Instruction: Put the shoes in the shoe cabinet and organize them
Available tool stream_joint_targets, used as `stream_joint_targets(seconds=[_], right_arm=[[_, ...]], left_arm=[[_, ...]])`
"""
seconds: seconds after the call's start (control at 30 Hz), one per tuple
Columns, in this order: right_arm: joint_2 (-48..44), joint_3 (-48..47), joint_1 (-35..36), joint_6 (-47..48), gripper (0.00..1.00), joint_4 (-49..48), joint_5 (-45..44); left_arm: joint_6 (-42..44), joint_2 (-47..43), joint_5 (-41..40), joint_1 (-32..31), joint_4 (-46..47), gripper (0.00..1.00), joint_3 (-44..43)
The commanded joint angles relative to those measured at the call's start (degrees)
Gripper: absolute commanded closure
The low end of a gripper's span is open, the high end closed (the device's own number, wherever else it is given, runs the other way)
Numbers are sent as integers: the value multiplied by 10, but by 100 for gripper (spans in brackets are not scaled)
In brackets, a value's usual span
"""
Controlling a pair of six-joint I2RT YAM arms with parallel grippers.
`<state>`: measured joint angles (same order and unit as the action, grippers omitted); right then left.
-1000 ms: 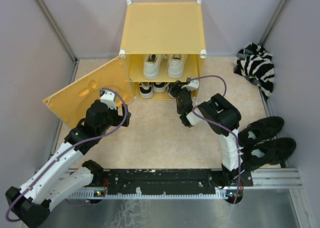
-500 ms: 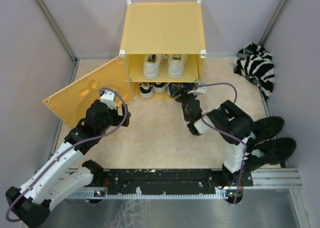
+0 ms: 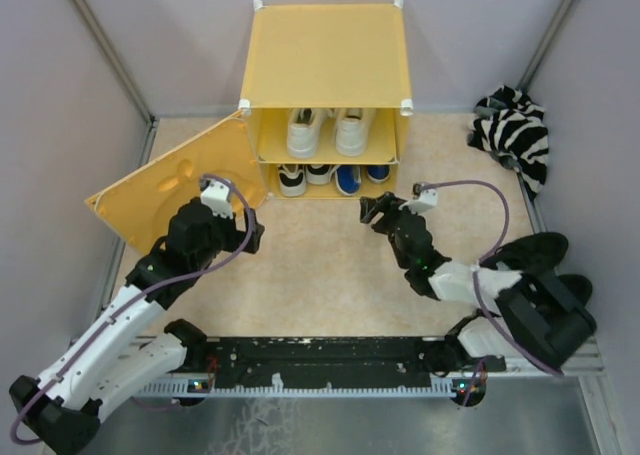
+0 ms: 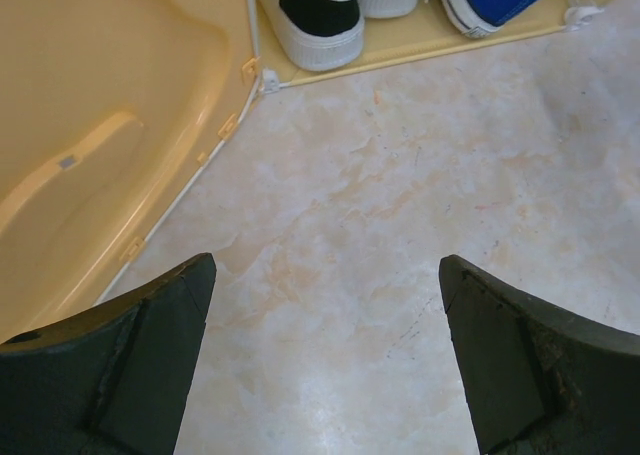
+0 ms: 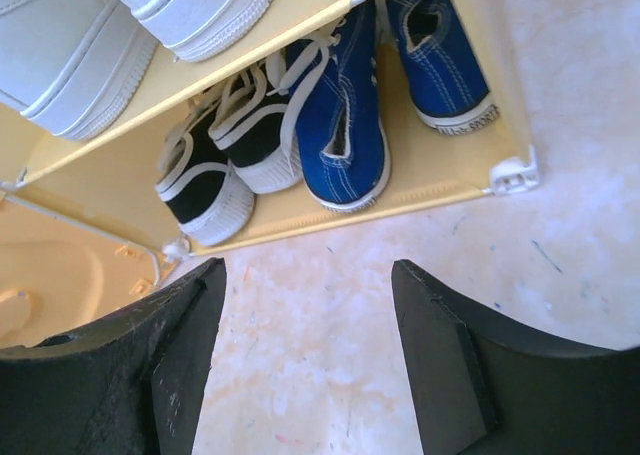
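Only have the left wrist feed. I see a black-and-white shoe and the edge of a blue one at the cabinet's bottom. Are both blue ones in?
Observer: Yes. Both blue shoes lie side by side in the lower compartment, to the right of the black-and-white pair.
Operator: What's above them?
Observer: The white pair sits on the inner shelf of the cabinet.
Operator: Is the right pincer holding anything?
Observer: No. The right pincer is open with nothing between its fingers. It is over the floor in front of the cabinet, touching none of the shoes.
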<state>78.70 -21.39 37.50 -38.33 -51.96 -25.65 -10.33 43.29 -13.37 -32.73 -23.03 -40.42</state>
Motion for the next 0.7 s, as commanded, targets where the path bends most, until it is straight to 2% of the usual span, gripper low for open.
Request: stream_joint_targets(seconds=[0.0, 0.07, 0.17, 0.27, 0.47, 0.67], right_arm=[[-131, -25, 6, -22, 32, 319, -33], [-177, -39, 6, -3, 32, 418, -37], [-237, -65, 5, 19, 31, 545, -40], [-281, -88, 4, 29, 30, 638, -36], [-298, -160, 0, 80, 29, 752, 12], [-261, -249, -5, 126, 28, 866, 81]], left_arm=[[22, -17, 77, 3, 1, 1, -57], [43, -21, 120, 3, 0, 1, -96], [94, -36, 234, 2, 11, 1, -157], [110, -41, 237, 2, 40, 1, -214], [143, 43, 85, 2, 21, 0, -329], [146, 124, -178, 2, 19, 0, -404]])
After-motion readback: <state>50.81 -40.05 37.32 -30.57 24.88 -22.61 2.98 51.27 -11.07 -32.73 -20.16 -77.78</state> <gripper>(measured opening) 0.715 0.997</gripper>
